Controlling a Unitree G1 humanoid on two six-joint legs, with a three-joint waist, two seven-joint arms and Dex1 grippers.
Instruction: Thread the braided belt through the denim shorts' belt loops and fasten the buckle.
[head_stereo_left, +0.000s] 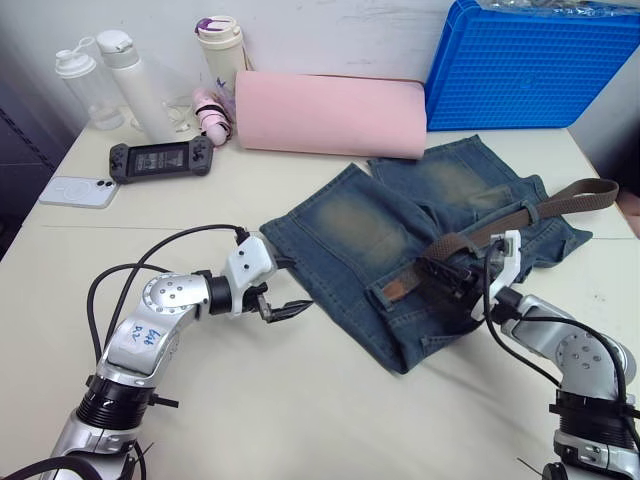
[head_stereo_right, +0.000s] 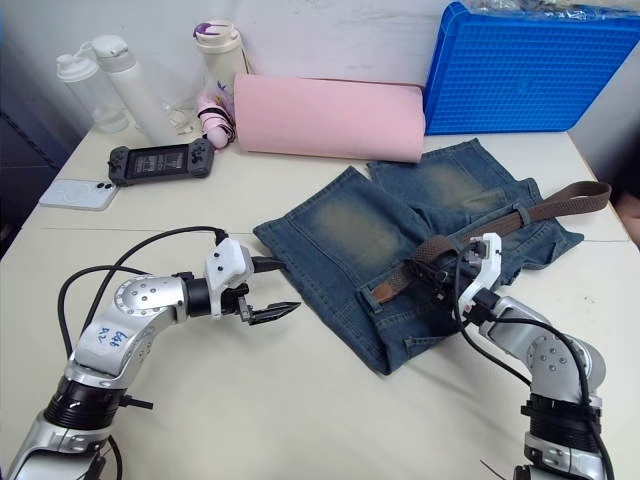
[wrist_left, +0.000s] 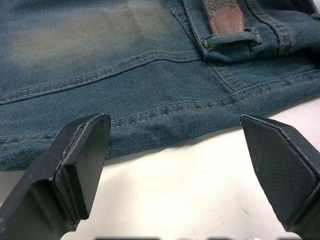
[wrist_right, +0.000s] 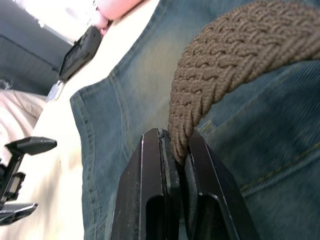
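Observation:
The denim shorts (head_stereo_left: 400, 240) lie flat in the middle of the table. The braided belt (head_stereo_left: 545, 205) runs along their waistband from the right. Its brown leather tip (wrist_left: 226, 20) sits under a belt loop (wrist_left: 232, 40). My right gripper (head_stereo_left: 447, 272) is shut on the belt (wrist_right: 225, 55) over the waistband, the strap arching up from between its fingers (wrist_right: 150, 165). My left gripper (head_stereo_left: 290, 310) is open just above the table, beside the shorts' left edge (wrist_left: 150, 120) and clear of the cloth. The buckle is out of view.
A pink roll (head_stereo_left: 330, 115) lies behind the shorts, with a blue crate (head_stereo_left: 540, 65) at the back right. Bottles (head_stereo_left: 100, 80), a game console (head_stereo_left: 160, 158) and a phone (head_stereo_left: 78, 190) sit at the back left. Bare tabletop (head_stereo_left: 330, 420) lies in front.

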